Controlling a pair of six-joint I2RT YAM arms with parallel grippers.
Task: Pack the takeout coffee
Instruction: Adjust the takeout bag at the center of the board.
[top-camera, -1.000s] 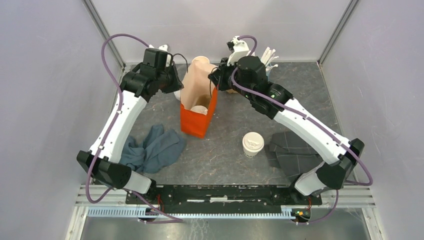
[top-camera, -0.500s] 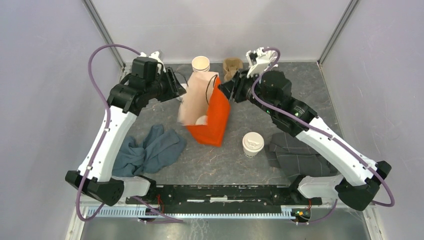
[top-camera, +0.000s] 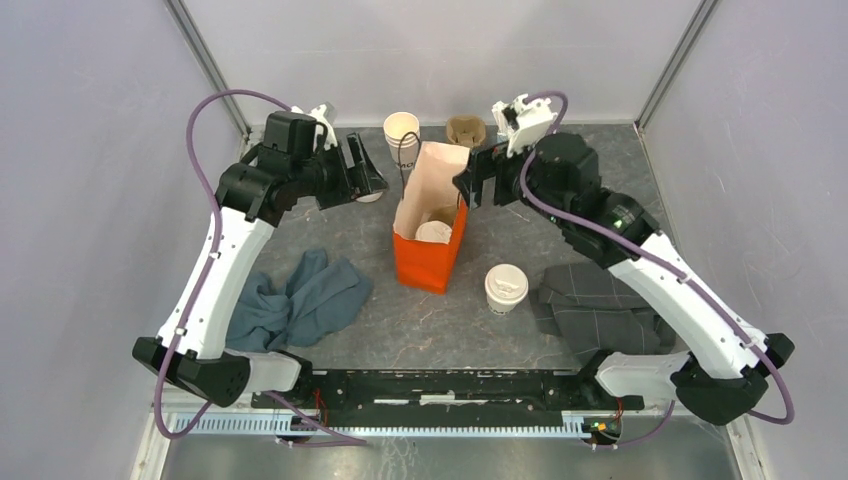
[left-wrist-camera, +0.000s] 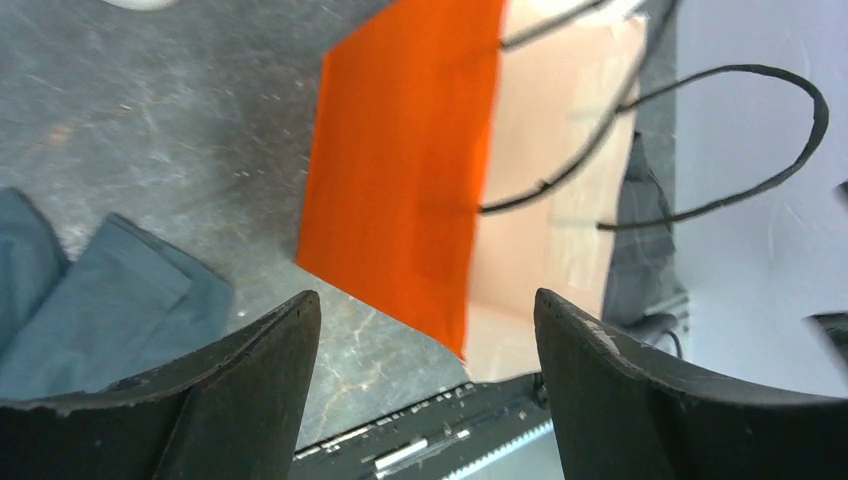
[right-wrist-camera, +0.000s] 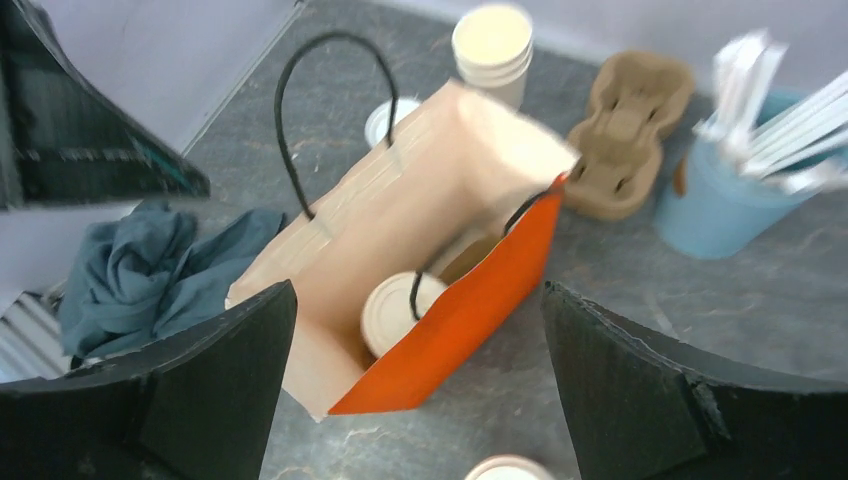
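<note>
Packed: one cream paper cup with white sip lid (right-wrist-camera: 400, 312) stands inside the orange paper bag (top-camera: 425, 265), mid-table.
Unpacked: a second lidded cream cup (top-camera: 506, 288) sits on the grey table (top-camera: 600, 180), right of the bag, nearer.
Tools: left gripper (top-camera: 365, 172) and right gripper (top-camera: 480, 185) are both wide and empty, flanking the bag mouth.
Progress: judged half done.

You've got a grey marbled tabletop (top-camera: 430, 320), plain pale walls (top-camera: 90, 200) on three sides, metal corner posts (top-camera: 205, 62), even light.
</note>
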